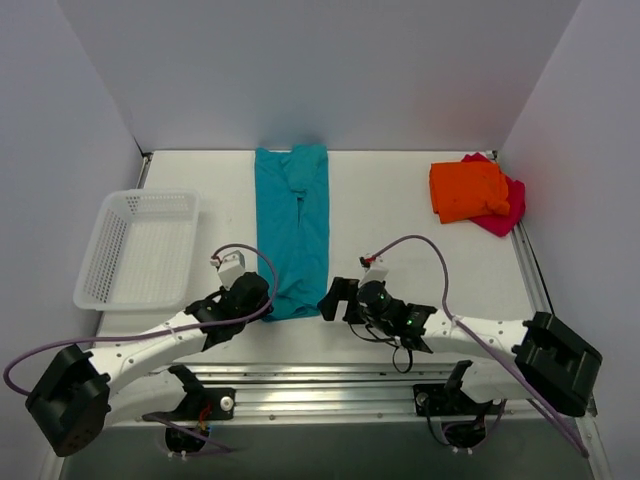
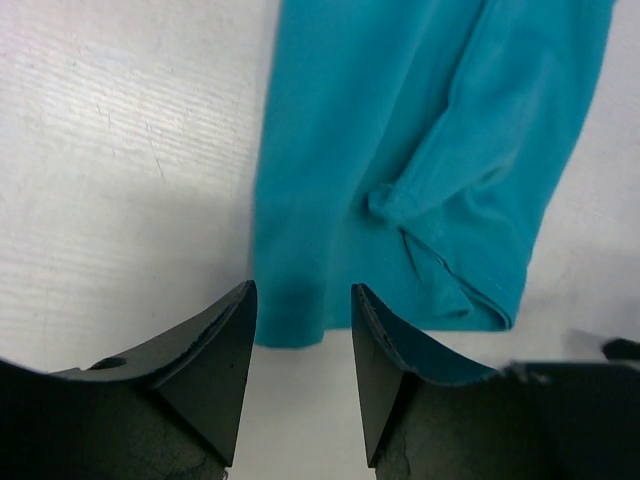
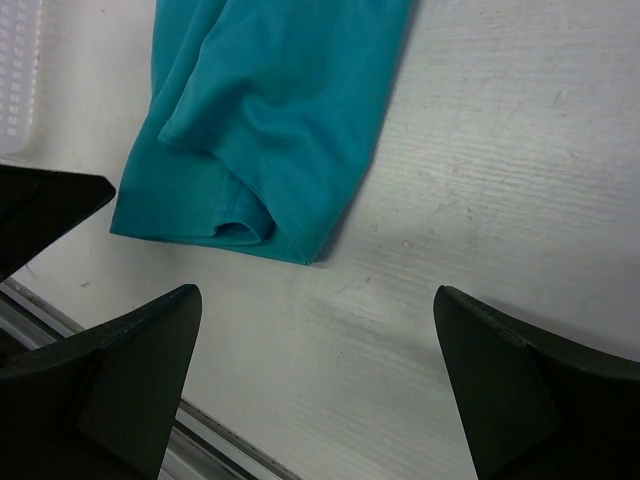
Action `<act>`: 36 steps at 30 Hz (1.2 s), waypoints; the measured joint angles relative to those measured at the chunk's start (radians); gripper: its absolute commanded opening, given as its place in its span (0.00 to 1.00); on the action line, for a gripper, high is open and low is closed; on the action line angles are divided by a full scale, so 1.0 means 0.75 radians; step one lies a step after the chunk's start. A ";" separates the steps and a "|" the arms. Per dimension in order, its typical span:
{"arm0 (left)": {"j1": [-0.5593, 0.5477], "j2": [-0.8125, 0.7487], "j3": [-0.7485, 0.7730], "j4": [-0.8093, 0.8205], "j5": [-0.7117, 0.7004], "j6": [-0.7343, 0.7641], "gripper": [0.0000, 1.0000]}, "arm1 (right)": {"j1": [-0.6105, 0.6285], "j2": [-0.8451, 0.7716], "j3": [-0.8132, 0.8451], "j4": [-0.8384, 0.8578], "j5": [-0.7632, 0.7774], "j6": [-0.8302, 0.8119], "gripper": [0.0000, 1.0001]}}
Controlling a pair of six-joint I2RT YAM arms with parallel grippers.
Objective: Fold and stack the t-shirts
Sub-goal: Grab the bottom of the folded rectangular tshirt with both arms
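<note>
A teal-blue t-shirt (image 1: 292, 225), folded into a long narrow strip, lies down the middle of the table. At the back right an orange t-shirt (image 1: 467, 190) lies folded on top of a pink one (image 1: 507, 205). My left gripper (image 1: 266, 300) sits at the teal strip's near left corner. In the left wrist view it (image 2: 304, 290) is partly open, with the teal hem (image 2: 400, 150) just past the fingertips and bare table between the fingers. My right gripper (image 1: 335, 298) is wide open over bare table (image 3: 315, 292), just short of the shirt's near right corner (image 3: 270, 120).
A white mesh basket (image 1: 140, 245) stands at the left, and its edge shows in the right wrist view (image 3: 15, 70). A metal rail (image 1: 330, 385) runs along the near table edge. White walls close in the back and both sides.
</note>
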 measured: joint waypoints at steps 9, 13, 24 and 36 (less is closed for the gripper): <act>-0.109 -0.409 -0.187 -0.140 -0.112 -0.162 0.51 | 0.055 0.361 0.031 0.333 -0.027 0.105 0.95; -0.115 -0.509 -0.228 -0.209 -0.131 -0.182 0.52 | 0.058 0.485 0.097 0.445 -0.032 0.116 0.93; -0.121 -0.371 -0.285 -0.100 -0.113 -0.200 0.52 | 0.058 0.561 0.146 0.458 -0.019 0.133 0.47; -0.121 -0.215 -0.305 0.093 -0.137 -0.203 0.52 | 0.058 0.565 0.147 0.336 0.020 0.142 0.00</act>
